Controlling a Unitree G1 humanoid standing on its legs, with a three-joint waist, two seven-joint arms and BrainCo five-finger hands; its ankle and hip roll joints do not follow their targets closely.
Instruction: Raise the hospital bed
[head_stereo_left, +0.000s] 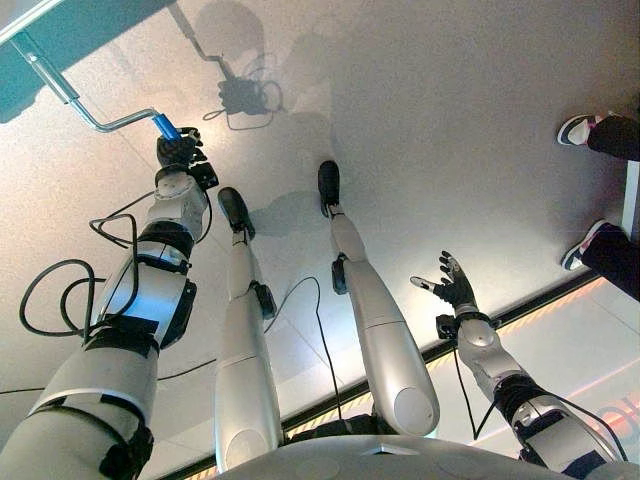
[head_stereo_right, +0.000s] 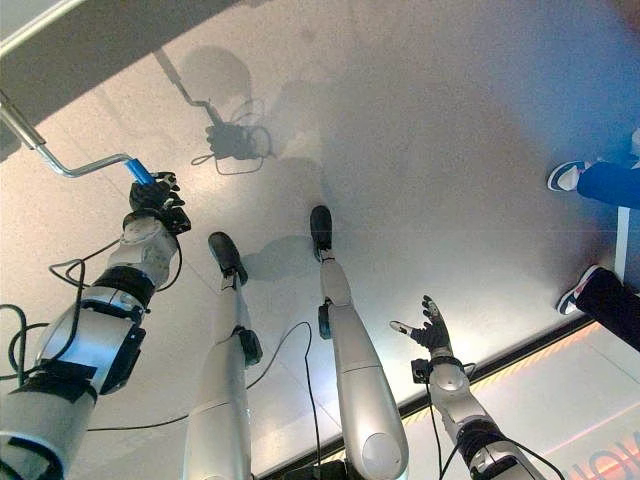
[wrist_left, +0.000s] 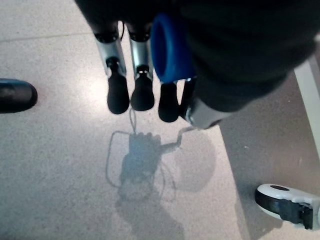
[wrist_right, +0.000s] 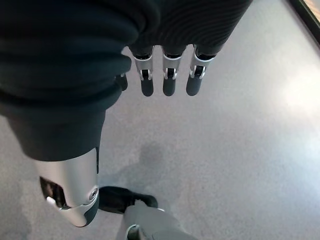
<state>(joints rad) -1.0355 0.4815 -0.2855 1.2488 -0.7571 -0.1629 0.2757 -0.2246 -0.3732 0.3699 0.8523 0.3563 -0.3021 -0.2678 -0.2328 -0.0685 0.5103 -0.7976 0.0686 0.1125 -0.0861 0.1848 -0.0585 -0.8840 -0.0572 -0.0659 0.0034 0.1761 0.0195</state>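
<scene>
A silver crank (head_stereo_left: 100, 118) with a blue grip (head_stereo_left: 165, 127) sticks out from under the hospital bed's edge (head_stereo_left: 30, 20) at the upper left. My left hand (head_stereo_left: 180, 152) is shut on the blue grip (wrist_left: 170, 47), with its fingers (wrist_left: 119, 95) curled round it in the left wrist view. The crank arm bends up and left toward the bed. My right hand (head_stereo_left: 452, 285) hangs at the lower right, away from the bed, open with fingers (wrist_right: 167, 82) straight and holding nothing.
A person's shoes and dark trouser legs (head_stereo_left: 600, 135) stand at the right edge. A bed castor (wrist_left: 287, 205) shows on the floor in the left wrist view. A dark strip with an orange line (head_stereo_left: 540, 305) crosses the floor at the lower right.
</scene>
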